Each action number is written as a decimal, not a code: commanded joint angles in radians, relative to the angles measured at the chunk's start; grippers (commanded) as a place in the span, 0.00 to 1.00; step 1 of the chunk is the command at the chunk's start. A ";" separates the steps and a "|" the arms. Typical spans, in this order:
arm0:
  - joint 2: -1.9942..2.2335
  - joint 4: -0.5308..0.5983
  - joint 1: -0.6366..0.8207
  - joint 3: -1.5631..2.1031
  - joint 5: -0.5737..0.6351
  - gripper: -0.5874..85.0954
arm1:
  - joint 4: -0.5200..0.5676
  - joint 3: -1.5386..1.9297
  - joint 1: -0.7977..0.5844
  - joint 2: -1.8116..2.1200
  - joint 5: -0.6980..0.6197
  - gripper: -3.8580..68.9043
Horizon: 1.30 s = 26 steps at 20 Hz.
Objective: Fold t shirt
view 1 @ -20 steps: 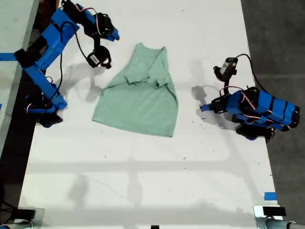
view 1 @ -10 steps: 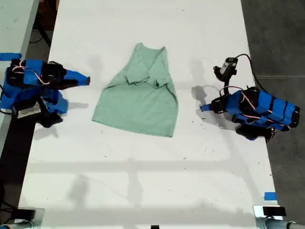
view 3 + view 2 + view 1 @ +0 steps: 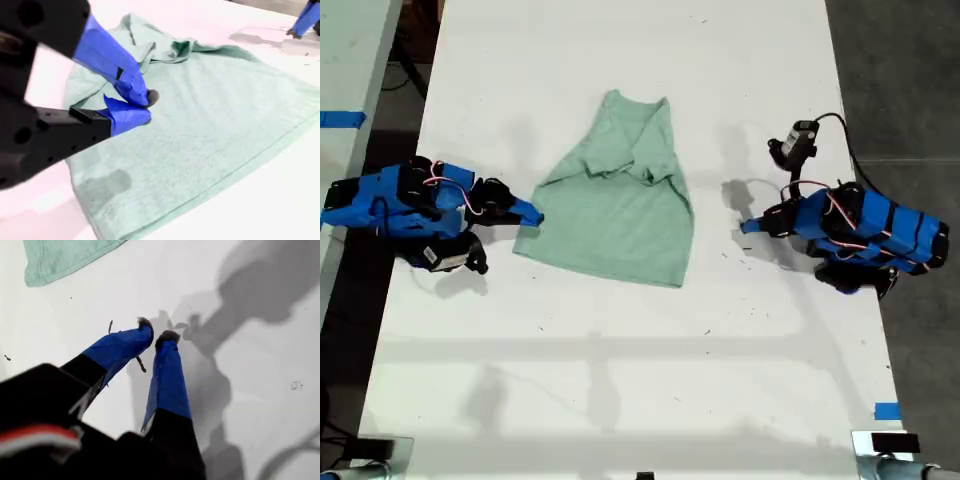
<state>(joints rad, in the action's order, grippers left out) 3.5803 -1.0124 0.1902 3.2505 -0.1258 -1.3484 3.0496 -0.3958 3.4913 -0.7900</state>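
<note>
My second gripper [image 3: 532, 214], jaws nearly together and empty, sits at the t shirt's [image 3: 615, 205] hem corner, nearer than my first gripper [image 3: 746, 226], also closed.

The t shirt [image 3: 615, 199] lies mid-table [image 3: 620, 380], between the second gripper [image 3: 532, 215] at the exterior view's left and the first gripper [image 3: 744, 227] at its right
</note>
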 commanded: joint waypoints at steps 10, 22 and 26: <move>0.006 0.000 0.313 0.041 0.663 0.03 | 0.000 0.052 -0.011 0.011 -0.015 0.11; 0.006 0.000 0.318 0.041 0.663 0.03 | 0.000 0.052 -0.011 0.011 -0.015 0.11; 0.006 0.000 0.318 0.041 0.663 0.03 | 0.000 0.052 -0.011 0.011 -0.015 0.11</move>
<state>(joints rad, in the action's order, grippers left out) 3.5803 -1.0124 0.5016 3.2505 0.5292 -1.3484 3.0496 -0.3958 3.4913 -0.7900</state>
